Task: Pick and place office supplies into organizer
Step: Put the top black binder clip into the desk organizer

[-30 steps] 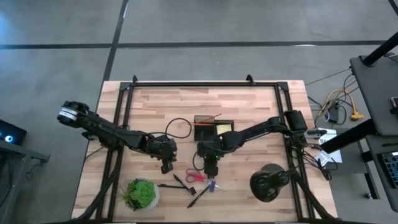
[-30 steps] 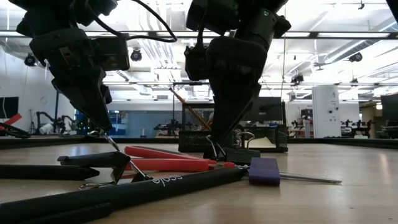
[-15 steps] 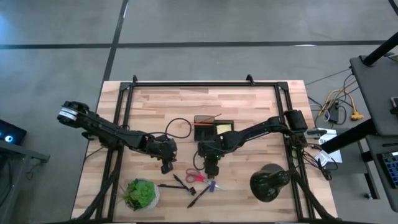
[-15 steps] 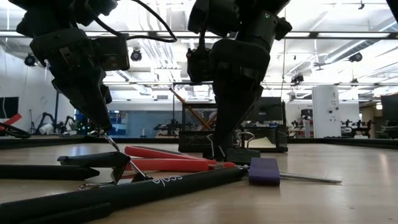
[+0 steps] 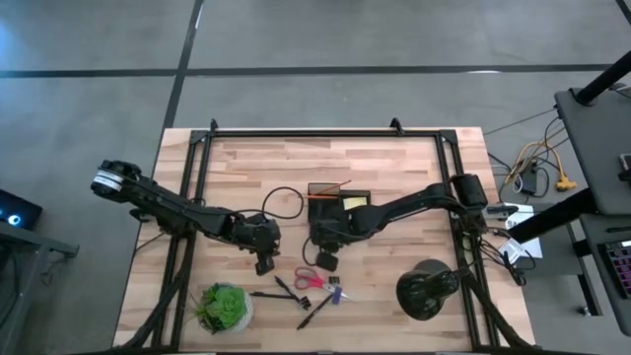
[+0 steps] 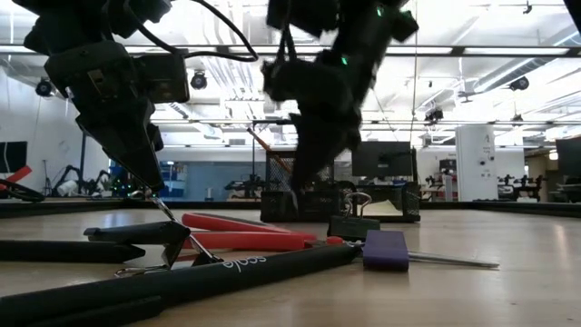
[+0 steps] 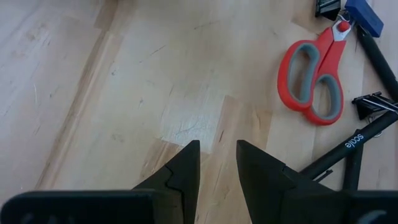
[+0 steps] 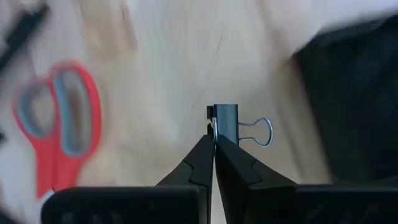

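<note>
right gripper (image 8: pixel 214 146) pinches a binder clip (image 8: pixel 225 126) by its wire handle, just beside the organizer (image 5: pixel 338 203); keep the pinch firm, release over a compartment. left gripper (image 7: pixel 217 163), narrowly parted, waits near the scissors (image 7: pixel 314 81).

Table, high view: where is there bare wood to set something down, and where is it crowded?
The far strip of the table, behind the organizer, is bare, as is the wood right of the organizer, above the round black object. It is crowded at the near middle: scissors, pens, plant, the left gripper and the right gripper, which holds a clip.
</note>
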You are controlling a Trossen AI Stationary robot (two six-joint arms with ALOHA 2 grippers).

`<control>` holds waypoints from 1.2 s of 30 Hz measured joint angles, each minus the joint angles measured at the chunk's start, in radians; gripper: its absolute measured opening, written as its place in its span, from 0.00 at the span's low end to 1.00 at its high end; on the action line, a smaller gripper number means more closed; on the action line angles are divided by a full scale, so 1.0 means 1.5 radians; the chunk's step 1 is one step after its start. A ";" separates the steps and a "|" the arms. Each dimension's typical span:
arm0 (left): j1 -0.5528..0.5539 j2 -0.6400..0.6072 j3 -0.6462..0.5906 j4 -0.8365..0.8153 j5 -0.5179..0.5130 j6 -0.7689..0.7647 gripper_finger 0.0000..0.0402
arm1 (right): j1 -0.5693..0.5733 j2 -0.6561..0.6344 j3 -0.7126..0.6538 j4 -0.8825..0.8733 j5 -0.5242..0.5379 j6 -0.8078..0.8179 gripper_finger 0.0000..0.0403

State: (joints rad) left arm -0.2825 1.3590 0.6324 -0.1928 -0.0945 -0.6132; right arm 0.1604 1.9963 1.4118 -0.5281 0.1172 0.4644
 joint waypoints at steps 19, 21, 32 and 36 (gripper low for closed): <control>0.000 0.000 0.000 0.001 0.000 0.014 0.22 | -0.081 -0.014 0.058 -0.086 0.133 0.116 0.02; 0.000 0.000 0.000 0.000 0.000 0.014 0.22 | -0.094 -0.014 0.055 -0.089 0.109 0.119 0.02; 0.000 0.000 0.000 0.000 0.000 0.016 0.22 | -0.106 -0.016 0.025 -0.126 0.057 0.185 0.02; 0.000 0.000 0.000 0.001 0.000 0.016 0.22 | -0.106 -0.013 0.020 -0.144 0.084 0.212 0.02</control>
State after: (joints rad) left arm -0.2825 1.3590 0.6323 -0.1921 -0.0948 -0.5894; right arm 0.0017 1.9762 1.4425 -0.7437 0.2436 0.7830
